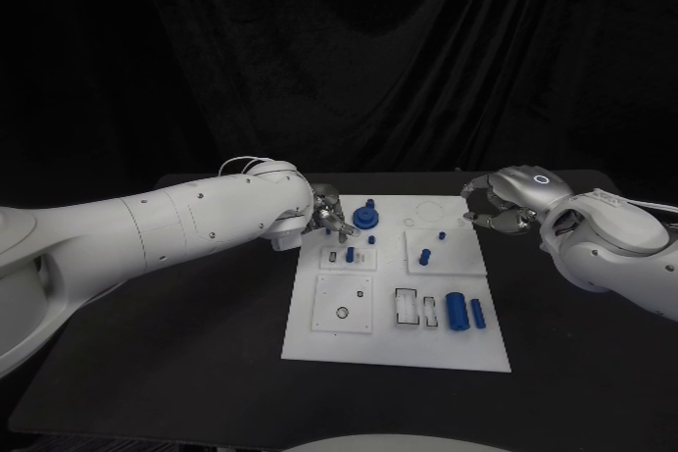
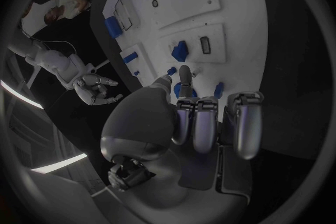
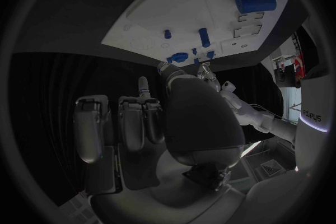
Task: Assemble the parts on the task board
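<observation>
The white task board (image 1: 396,344) lies mid-table. My left hand (image 1: 331,220) hovers over its far left corner, thumb and one finger (image 2: 185,75) pointing down beside a round blue part (image 1: 367,217). A small blue peg (image 2: 171,71) sits right at the thumb tip; whether it is pinched is unclear. A blue block (image 2: 181,50) stands in an oblong plate nearby. A thick blue cylinder (image 1: 457,308) and a slim one (image 1: 478,313) lie at the near right. My right hand (image 1: 498,211) hangs off the board's far right corner, fingers bent and apart, holding nothing.
Two small blue pegs (image 1: 441,236) stand on the right square plate. Near the front of the board are a round-holed plate (image 1: 344,303) and rectangular slots (image 1: 407,306). Black table (image 1: 184,374) surrounds the board on all sides.
</observation>
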Robot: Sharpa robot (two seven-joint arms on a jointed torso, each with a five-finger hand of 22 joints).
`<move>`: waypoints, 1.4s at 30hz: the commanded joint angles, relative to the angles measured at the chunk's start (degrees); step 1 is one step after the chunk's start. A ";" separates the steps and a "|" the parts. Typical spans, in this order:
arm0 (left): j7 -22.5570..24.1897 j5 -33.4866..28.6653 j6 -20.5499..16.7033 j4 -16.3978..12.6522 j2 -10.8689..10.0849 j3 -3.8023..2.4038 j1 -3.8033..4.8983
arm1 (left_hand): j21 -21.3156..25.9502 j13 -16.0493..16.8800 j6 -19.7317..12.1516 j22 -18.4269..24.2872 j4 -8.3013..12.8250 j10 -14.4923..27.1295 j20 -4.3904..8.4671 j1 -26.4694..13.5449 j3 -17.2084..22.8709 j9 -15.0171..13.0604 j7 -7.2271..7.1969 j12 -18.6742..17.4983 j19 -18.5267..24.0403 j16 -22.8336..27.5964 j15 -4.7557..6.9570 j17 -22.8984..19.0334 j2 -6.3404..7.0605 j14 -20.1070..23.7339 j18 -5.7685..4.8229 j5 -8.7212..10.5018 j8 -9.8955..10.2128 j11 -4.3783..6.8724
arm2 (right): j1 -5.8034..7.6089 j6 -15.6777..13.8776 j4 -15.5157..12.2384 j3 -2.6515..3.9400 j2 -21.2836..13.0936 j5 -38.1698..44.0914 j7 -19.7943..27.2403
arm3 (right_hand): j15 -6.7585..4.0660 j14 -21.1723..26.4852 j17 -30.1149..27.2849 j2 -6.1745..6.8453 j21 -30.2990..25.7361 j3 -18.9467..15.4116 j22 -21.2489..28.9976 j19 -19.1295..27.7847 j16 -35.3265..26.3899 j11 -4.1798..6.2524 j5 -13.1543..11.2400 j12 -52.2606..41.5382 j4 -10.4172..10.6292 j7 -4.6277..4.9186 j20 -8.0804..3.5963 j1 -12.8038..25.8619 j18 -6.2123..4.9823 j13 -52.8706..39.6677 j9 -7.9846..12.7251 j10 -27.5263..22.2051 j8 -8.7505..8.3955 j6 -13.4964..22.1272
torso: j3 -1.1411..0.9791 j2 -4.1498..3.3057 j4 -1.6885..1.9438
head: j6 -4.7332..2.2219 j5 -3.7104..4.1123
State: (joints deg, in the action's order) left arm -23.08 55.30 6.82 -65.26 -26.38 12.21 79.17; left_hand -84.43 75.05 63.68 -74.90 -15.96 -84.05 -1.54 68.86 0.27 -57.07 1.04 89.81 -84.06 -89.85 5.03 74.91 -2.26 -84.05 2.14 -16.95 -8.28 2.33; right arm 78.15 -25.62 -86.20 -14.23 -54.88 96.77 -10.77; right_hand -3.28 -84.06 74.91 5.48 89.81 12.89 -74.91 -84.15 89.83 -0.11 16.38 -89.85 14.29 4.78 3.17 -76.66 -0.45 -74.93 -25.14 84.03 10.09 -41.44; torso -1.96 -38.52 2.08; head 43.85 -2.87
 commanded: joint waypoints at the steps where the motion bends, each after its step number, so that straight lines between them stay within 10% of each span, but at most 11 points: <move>1: -0.76 1.87 0.35 0.12 0.27 -0.05 -0.14 | -0.29 14.95 0.43 -11.81 0.27 -5.95 0.45 0.55 0.03 -0.10 0.10 0.19 -3.04 -0.15 0.42 15.09 0.01 -5.95 -0.60 -0.20 -0.24 0.43 | -0.10 -0.71 -0.26 0.05 -0.16 0.13 -0.58 | -0.45 -5.94 15.09 -0.49 -0.26 0.25 -14.91 -5.53 0.17 0.53 -0.06 0.05 -0.13 -0.04 -0.37 -0.02 0.31 -14.84 0.06 5.71 -0.10 -0.28 | 0.02 0.09 0.03 | 0.33 0.16; 42: -1.69 2.36 3.88 1.60 2.00 -0.05 -1.53 | 0.21 14.95 -0.61 -11.58 0.21 -5.95 0.51 1.12 0.37 0.07 0.30 0.19 -2.81 -0.15 0.38 15.09 -0.11 -5.95 -0.48 0.41 0.46 0.32 | -0.06 -0.78 -0.46 0.06 -0.26 0.13 -0.64 | -0.49 -5.94 15.09 -0.64 -0.31 0.46 -14.89 -5.49 0.17 0.57 -0.04 0.09 -0.27 -0.06 -0.40 -0.14 0.30 -14.78 0.13 5.65 -0.14 -0.49 | 0.05 0.16 0.01 | 1.55 0.31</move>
State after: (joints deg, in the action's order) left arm -25.14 57.54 9.97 -63.62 -24.54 12.21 77.76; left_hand -84.43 75.04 63.46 -74.90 -15.80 -84.05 -1.34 69.35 0.43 -57.05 1.25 89.81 -83.85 -89.85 5.02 74.91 -2.30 -84.05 2.15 -16.35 -8.07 2.33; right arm 78.15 -25.69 -86.61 -14.22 -55.16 96.75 -10.81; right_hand -3.28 -84.06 74.91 5.49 89.81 13.05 -74.95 -84.15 89.83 0.10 16.38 -89.85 14.14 4.78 3.17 -76.66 -0.45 -74.91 -25.09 83.83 10.09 -41.43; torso -1.90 -38.33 2.08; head 45.31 -2.52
